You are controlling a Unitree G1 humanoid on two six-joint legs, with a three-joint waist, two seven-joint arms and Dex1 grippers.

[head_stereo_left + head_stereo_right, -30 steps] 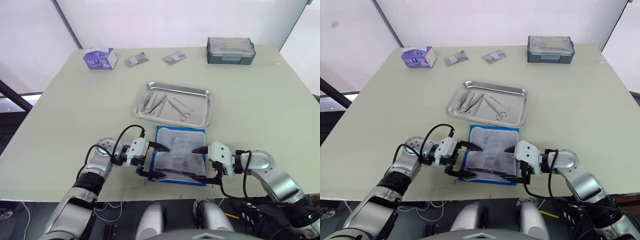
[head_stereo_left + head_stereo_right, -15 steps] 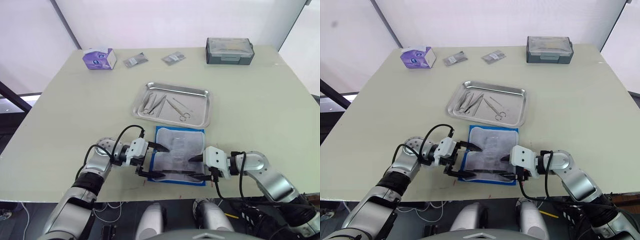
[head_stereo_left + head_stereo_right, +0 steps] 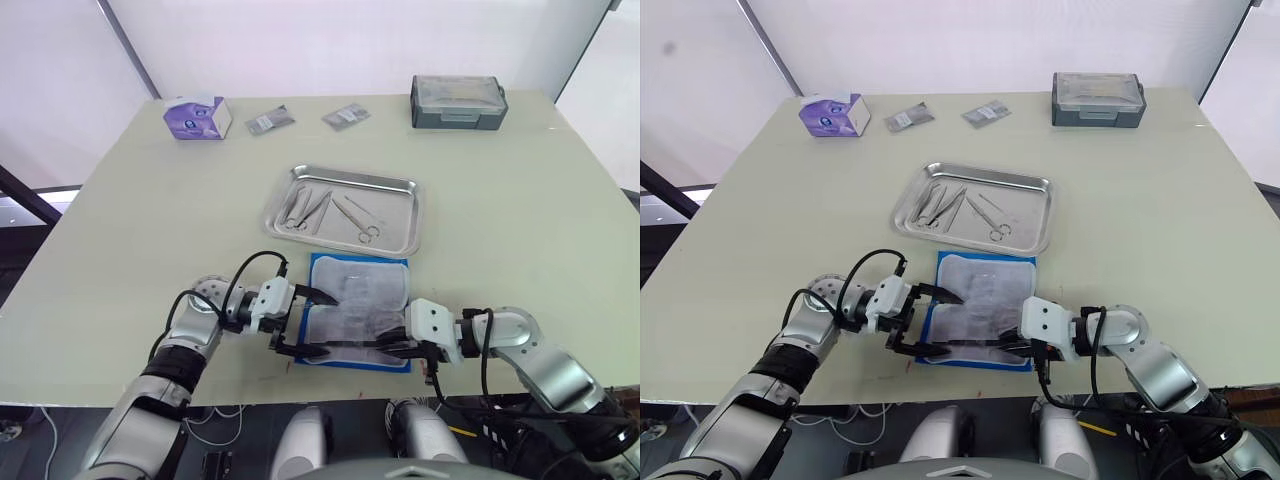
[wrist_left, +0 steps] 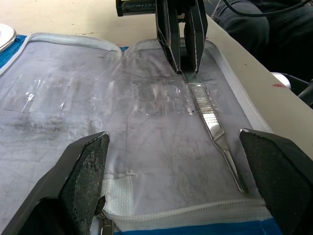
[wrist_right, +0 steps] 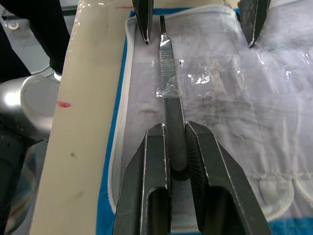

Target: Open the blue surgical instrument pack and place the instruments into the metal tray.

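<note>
Our right jaws (image 5: pixel 177 147) clench the end of a slim steel handle (image 5: pixel 168 73) lying on the pack's pale lining, while our left jaws (image 4: pixel 171 171) hang spread wide over the same lining. The blue surgical instrument pack (image 3: pixel 357 325) lies unfolded at the counter's (image 3: pixel 520 210) near edge — just beside the metal tray (image 3: pixel 395 184), where the other instruments (image 3: pixel 310 208) lie.

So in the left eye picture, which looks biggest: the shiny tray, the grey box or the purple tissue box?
Largest to smallest, as they look:
1. The metal tray
2. The grey box
3. The purple tissue box
The two boxes sit farther from the camera, so they look a bit smaller than they are.
</note>
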